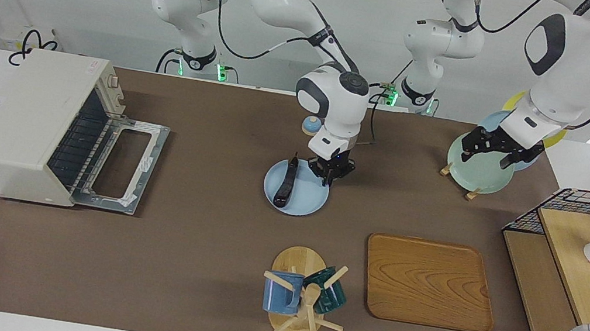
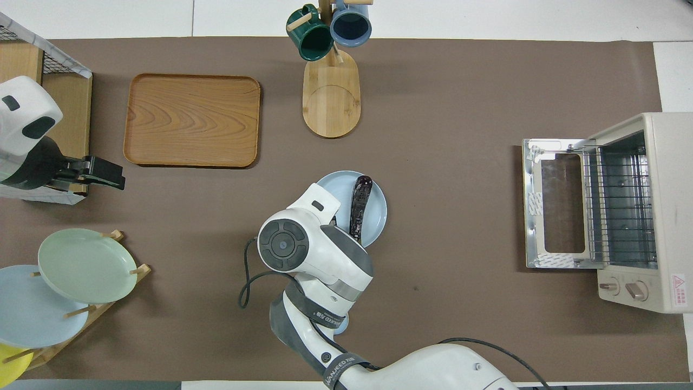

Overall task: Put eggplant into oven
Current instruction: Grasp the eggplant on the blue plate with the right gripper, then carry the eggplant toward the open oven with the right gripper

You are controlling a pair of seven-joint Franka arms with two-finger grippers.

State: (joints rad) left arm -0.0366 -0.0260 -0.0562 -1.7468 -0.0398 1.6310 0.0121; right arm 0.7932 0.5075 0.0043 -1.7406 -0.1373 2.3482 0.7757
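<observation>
Glossily dark, curved eggplant

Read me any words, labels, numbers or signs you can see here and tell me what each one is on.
Nothing can be read in full.
Right arm: printed bands on its links, lettering too small to read.
Oven: a sticker on top and more on its side, too blurred.
Oven, overhead view: a red warning triangle label by the knobs, text unreadable.
Oven door: white tape strips, no text visible.
</observation>
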